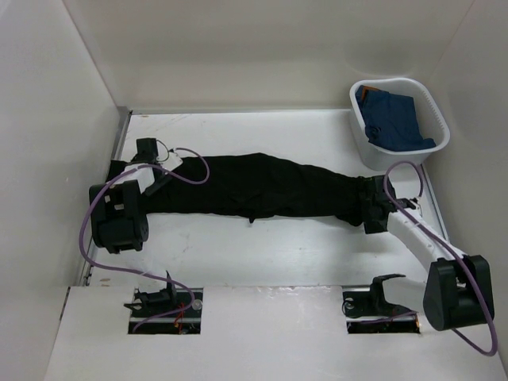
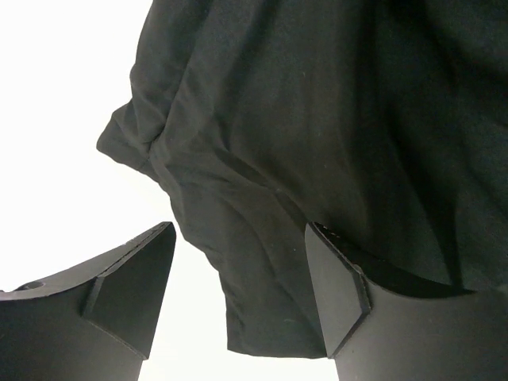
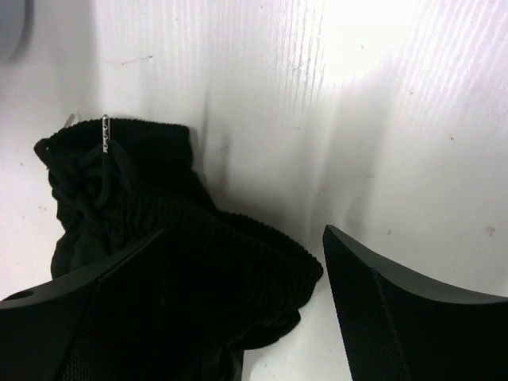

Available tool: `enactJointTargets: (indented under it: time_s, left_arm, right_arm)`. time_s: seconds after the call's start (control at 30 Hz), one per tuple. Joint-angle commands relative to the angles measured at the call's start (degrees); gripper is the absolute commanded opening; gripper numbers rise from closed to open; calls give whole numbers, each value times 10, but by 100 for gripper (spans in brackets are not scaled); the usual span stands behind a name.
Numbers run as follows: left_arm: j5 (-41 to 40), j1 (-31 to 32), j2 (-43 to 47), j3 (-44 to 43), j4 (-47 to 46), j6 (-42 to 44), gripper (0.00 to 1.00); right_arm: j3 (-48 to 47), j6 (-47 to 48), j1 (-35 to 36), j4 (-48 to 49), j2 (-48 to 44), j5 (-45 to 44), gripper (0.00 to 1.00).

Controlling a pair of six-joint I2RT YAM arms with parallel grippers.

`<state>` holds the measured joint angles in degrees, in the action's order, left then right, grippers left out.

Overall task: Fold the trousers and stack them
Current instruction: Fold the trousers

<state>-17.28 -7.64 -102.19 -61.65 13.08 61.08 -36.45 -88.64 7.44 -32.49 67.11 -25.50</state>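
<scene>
Top external view shows the black trousers (image 1: pixel 262 186) lying flat on the white counter (image 1: pixel 262 246), stretched out between the two pincers. Their long way runs from one pincer across to the other. The waist end points at the right pincer (image 3: pixel 244 230), and the leg ends point at the left pincer (image 2: pixel 240 230). The right pincer has its fingers wide apart and holds nothing. The bunched, stretchy waistband (image 3: pixel 238 254) lies partly under its left finger, and the drawstring (image 3: pixel 105 151) sits a bit farther out in front on that same side. Bare counter shows in front of its right finger. The left pincer also has its fingers apart. A corner of the leg cloth lies in the gap between them, close to the right finger, but it is not squeezed. A white basket (image 1: pixel 435 119) with a blue garment (image 1: pixel 393 119) in it stands past the right pincer, near but not touching. Things could go wrong from here, I think. The right pincer could close on just the drawstring or one lump of waistband, and the soft cloth could slip out when lifted. The left pincer could catch only the top layer, so one leg drags behind and the fold comes out crooked.
</scene>
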Motion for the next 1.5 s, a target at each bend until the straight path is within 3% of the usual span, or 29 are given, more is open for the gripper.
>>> enactJointTargets:
  time_s: [0.0, 0.33, 0.63, 0.77, 0.97, 1.07, 1.13, 1.23, 1.27, 1.47]
  left_arm:
    - [7, -1, 35, 12, -2, -9, 66]
    - [6, -6, 33, 26, -2, -12, 66]
    - [6, -5, 32, 26, 1, -11, 66]
    - [6, -5, 34, 30, 1, -11, 66]
    - [6, -8, 35, 34, 1, -10, 66]
    - [6, -11, 38, 35, 1, -11, 66]
    - [6, -16, 40, 36, 1, -12, 66]
    - [6, -22, 44, 40, 1, -10, 66]
    - [6, -23, 44, 41, 1, -10, 66]
    - [6, -23, 41, 43, 1, -11, 66]
  right_arm:
    - [-32, 31, -15, 48, 0, 15, 82]
    - [0, 14, -1, -29, -107, 90, 86]
    - [16, 18, -1, -72, -139, 130, 90]
    - [31, 20, -31, -29, -132, 132, 90]
    - [4, 30, -43, 59, -40, 150, 85]
    - [0, 36, -48, 67, -4, 151, 74]
    - [4, 44, -58, 74, 3, 147, 58]
    - [-7, 76, -63, 81, -2, 124, 11]
    - [-20, 95, -61, 79, -5, 112, 3]
    - [-114, 232, -28, 74, -12, 64, 0]
